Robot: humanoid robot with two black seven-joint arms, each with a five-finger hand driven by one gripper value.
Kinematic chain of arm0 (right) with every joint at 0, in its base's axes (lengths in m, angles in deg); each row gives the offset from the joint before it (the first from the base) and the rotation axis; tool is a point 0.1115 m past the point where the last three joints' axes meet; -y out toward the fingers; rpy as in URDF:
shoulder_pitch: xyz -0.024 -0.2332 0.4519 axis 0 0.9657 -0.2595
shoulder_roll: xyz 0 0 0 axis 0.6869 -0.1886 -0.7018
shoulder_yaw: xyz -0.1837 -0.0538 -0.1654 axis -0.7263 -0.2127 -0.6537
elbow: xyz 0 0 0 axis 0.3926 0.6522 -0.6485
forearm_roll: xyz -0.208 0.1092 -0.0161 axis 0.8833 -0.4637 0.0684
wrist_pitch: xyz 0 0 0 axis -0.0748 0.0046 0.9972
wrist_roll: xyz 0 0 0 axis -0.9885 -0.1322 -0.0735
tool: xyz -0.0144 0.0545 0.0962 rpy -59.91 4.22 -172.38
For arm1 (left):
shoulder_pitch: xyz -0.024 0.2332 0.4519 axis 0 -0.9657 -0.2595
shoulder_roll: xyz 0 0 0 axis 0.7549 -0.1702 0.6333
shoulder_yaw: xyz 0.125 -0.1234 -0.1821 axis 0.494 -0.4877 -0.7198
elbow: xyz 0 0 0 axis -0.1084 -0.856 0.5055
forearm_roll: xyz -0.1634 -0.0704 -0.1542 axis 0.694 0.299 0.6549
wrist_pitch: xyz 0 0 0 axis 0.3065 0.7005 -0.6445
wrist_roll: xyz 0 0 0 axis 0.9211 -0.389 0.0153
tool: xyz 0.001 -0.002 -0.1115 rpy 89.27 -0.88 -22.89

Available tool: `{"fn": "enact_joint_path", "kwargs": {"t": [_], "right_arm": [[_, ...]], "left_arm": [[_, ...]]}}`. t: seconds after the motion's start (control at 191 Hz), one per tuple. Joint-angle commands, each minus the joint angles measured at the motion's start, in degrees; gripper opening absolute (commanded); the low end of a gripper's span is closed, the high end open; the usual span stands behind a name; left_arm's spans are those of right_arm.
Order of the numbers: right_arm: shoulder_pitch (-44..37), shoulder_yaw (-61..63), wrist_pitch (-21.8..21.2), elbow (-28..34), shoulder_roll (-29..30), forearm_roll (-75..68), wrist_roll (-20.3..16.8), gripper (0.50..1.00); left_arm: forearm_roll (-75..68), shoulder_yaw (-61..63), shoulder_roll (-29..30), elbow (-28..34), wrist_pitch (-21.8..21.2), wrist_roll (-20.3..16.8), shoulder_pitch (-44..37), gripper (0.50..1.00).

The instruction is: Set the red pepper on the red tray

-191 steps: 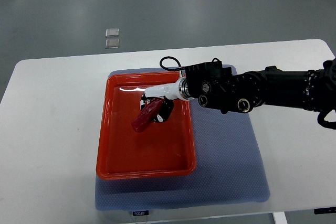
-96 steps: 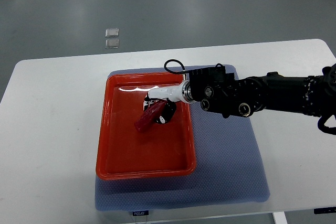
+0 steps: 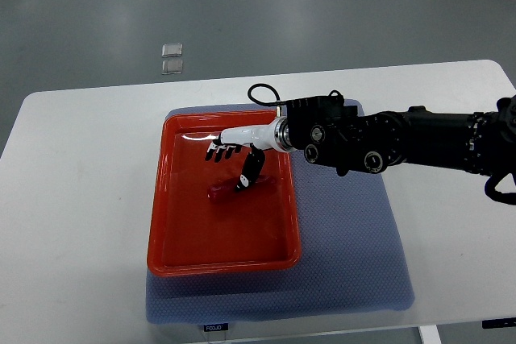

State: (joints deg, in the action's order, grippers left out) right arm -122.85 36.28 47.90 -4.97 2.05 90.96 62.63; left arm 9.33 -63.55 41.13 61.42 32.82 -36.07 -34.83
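Pretty even overhead lighting, bright enough, soft shadows only. Small white glare streak on the red tray (image 3: 165,199) back wall. Slightly soft focus overall.

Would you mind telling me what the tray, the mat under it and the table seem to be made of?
The tray looks like glossy moulded plastic: white glare streaks sit along its far inner edge. The mat seems a soft rubbery or woven sheet, blue-grey with a fine dimpled grid and no shine. The table looks like smooth white laminate with a matte finish, though the core is not visible.

Pepper (image 3: 228,189) lies in tray (image 3: 173,257); tray on mat (image 3: 355,263); mat on table (image 3: 81,223).
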Motion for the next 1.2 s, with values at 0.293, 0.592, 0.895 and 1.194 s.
{"fn": "enact_joint_path", "kwargs": {"t": [0.293,0.592,0.895,1.194], "right_arm": [[5.7,25.2,2.0,-0.2,-8.9,-8.2,3.6,0.823],[25.1,58.9,3.0,-0.1,-11.6,-19.1,5.7,0.858],[37.3,72.6,0.5,0.1,-7.7,-32.5,6.4,0.905],[39.8,74.2,-0.6,-0.1,-6.5,-34.8,9.2,0.905]], "left_arm": [[0.0,-0.1,0.0,-0.1,0.0,0.0,0.0,1.000],[0.0,0.0,0.0,-0.1,0.0,0.0,0.0,1.000],[0.0,-0.1,0.0,-0.1,0.0,0.0,0.0,1.000],[0.0,-0.1,0.0,-0.1,0.0,0.0,0.0,1.000]]}}
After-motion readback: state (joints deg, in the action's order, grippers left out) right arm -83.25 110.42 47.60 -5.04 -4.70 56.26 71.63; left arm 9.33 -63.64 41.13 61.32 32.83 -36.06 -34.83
